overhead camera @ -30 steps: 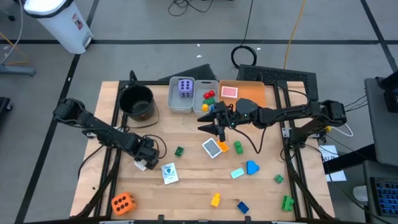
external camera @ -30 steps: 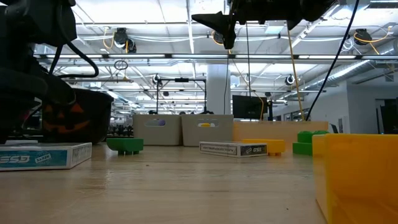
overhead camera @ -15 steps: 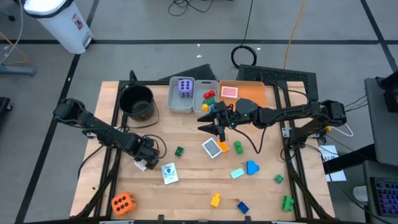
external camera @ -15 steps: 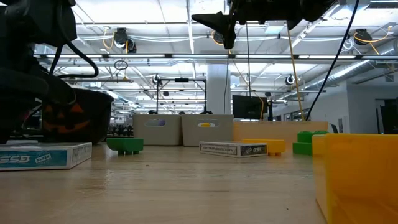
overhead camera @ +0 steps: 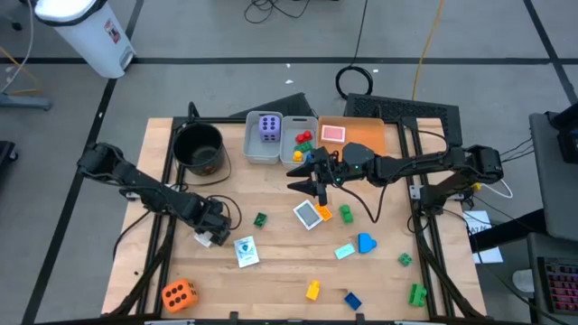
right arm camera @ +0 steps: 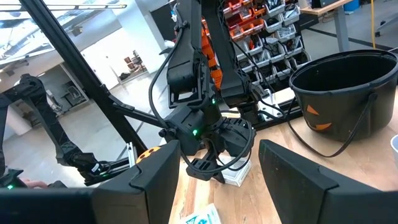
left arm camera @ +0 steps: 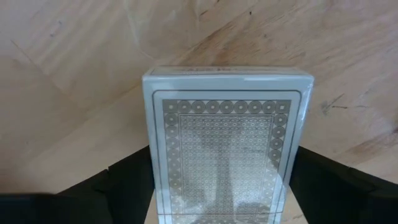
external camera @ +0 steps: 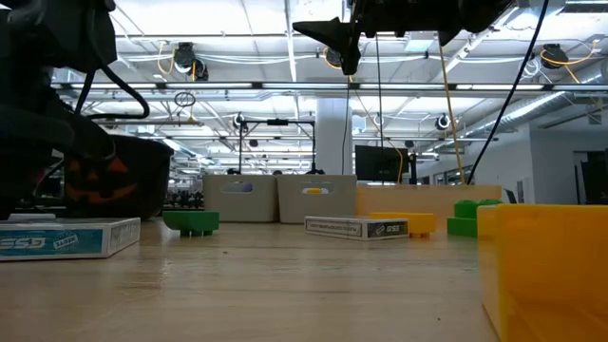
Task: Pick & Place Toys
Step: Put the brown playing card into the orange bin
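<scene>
My left gripper (overhead camera: pixel 209 236) points down at the table's near left over a card pack (left arm camera: pixel 227 149) with a grey patterned back, which lies flat on the wood. One dark finger (left arm camera: pixel 127 183) stands on each long side of the pack. My right gripper (overhead camera: pixel 307 185) hangs open and level, high over the table's middle (external camera: pixel 334 40), with nothing between its fingers (right arm camera: pixel 217 186). Loose toys lie around: a green brick (overhead camera: pixel 260 218), a picture card pack (overhead camera: pixel 245 251), another pack (overhead camera: pixel 308 215), an orange die (overhead camera: pixel 179 293) and a yellow brick (overhead camera: pixel 313 290). My left gripper comes at the card pack from above, its fingers beside the pack's two long edges (left arm camera: pixel 152 186) near one end. I cannot tell whether they touch it. The pack lies flat on the table.
A black bucket (overhead camera: pixel 199 149) stands at the far left. Beside it are two grey bins, one holding a purple die (overhead camera: pixel 268 126) and one holding small bricks (overhead camera: pixel 303 138), then an orange tray (overhead camera: pixel 361 135) with a red card. More bricks (overhead camera: pixel 366 242) lie at the near right.
</scene>
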{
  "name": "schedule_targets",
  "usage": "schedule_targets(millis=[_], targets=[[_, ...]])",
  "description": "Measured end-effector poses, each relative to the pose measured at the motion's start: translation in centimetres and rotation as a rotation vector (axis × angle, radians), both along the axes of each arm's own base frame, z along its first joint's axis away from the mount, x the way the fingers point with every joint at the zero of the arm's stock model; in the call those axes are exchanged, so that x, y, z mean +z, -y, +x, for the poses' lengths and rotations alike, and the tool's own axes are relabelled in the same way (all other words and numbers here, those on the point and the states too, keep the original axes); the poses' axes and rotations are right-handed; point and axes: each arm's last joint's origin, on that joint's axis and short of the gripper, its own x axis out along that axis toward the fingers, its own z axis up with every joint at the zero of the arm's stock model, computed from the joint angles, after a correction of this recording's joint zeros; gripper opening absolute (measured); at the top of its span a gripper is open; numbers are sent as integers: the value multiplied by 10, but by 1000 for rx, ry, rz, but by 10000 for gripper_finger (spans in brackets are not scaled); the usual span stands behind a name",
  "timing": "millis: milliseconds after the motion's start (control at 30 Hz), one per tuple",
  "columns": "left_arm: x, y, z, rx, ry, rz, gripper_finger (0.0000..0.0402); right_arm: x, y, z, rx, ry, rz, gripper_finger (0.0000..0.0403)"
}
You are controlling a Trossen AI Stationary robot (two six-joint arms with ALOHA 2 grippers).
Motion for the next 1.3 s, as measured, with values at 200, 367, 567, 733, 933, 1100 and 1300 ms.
schedule_targets(millis=[200,367,567,733,933,1100,1300], targets=[[0,0,0,2,2,0,310,0,0,0,0,0,0,210],[1,0,2,-9,7,-2,336,0,0,0,0,0,0,210],[7,2,8,-29,46,-1,308,1,0,0,0,12,-1,210],[15,4,15,-56,96,20,306,2,0,0,0,21,-2,210],[25,7,23,-99,143,17,339,3,0,0,-1,28,-2,210],[34,6,30,-114,182,31,312,6,0,0,-1,54,-4,210],[53,-1,46,-149,265,33,313,6,1,0,0,60,-36,210]])
